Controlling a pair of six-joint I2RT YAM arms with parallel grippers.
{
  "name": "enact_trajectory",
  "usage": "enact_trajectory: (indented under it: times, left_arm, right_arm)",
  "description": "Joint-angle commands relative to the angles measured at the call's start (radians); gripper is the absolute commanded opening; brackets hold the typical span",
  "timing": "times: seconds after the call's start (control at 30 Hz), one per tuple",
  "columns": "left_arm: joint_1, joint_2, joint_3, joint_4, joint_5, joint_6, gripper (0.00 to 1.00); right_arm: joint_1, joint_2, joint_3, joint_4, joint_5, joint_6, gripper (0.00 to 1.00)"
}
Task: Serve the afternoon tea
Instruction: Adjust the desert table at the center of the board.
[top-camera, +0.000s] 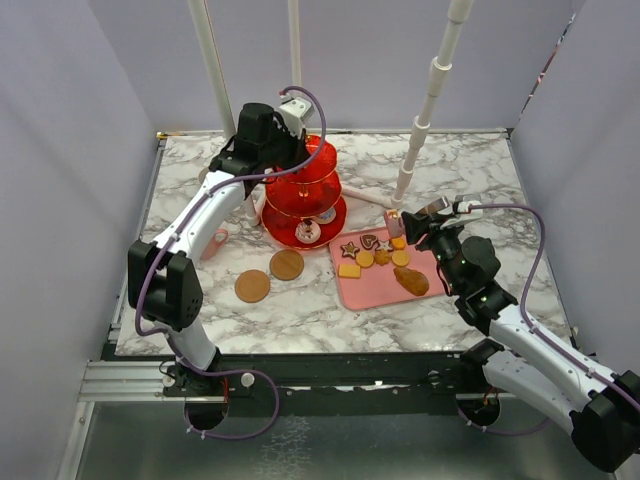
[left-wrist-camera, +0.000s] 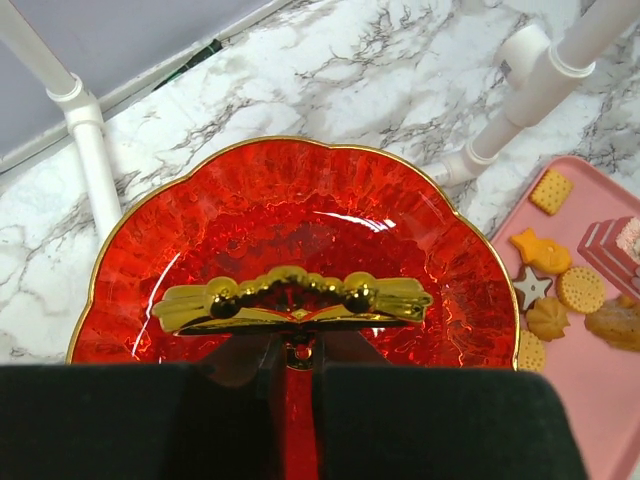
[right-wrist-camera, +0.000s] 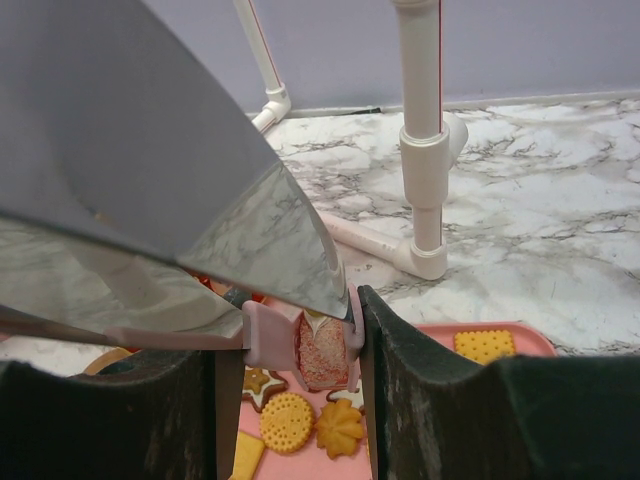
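Reaching over the marble table (top-camera: 480, 190), the left gripper (left-wrist-camera: 295, 352) sits at the top of the one translucent red three-tier stand (top-camera: 300, 190). Its two black fingers (left-wrist-camera: 130, 420) are drawn almost together on the foot of the single gold finial (left-wrist-camera: 295, 300). In the overhead view the stand is at about 11 o'clock from the table's centre. At least one pastry (top-camera: 308, 231) lies on its bottom tier.

At 4 o'clock from the stand is one pink tray (top-camera: 375, 290). Nine small cookies and pastries can be counted on it, among them a star cookie (top-camera: 349, 248), a square cracker (top-camera: 349, 270) and a large brown pastry (top-camera: 411, 281).

The right gripper (right-wrist-camera: 303, 330) hangs over the tray's far edge at 12 o'clock. It is clamped on one pink layered cake slice (right-wrist-camera: 322, 358), held upright between its fingers.

Two brown round coasters (top-camera: 252, 286) (top-camera: 287, 264) lie flat at 7 o'clock from the stand, close together but not touching.

One pink mug (top-camera: 217, 243) shows only in part beside the left arm, at 8 o'clock from the stand.

Three white pipe posts (top-camera: 210, 60) (top-camera: 294, 40) (top-camera: 430, 100) rise along the table's far side at 12 o'clock.
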Motion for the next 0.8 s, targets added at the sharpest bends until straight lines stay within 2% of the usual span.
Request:
enact_trajectory:
  times: [0.0,0.1,0.33,0.6,0.77]
  left_arm:
    - [-0.030,-0.028,0.010,0.057,-0.121,-0.111,0.00]
    - [-0.058,-0.069,-0.031,0.117,-0.216,-0.187,0.00]
    - [-0.180,-0.115,-0.051,0.142,-0.646,-0.295,0.00]
    - [-0.255,-0.057,-0.044,0.155,-0.866,-0.377,0.00]
    - [-0.255,-0.070,-0.083,0.143,-0.902,-0.434,0.08]
  right_arm:
    - [-0.004,-0.018,0.020,0.018,0.008,0.010,0.28]
    - [-0.004,-0.013,0.019,0.027,0.005,0.010,0.28]
    - [-0.004,-0.006,0.024,0.038,-0.011,0.007,0.28]
    - [-0.004,-0.001,0.042,0.033,-0.033,-0.007,0.28]
    - [-0.004,0.021,0.056,0.040,-0.078,0.002,0.28]
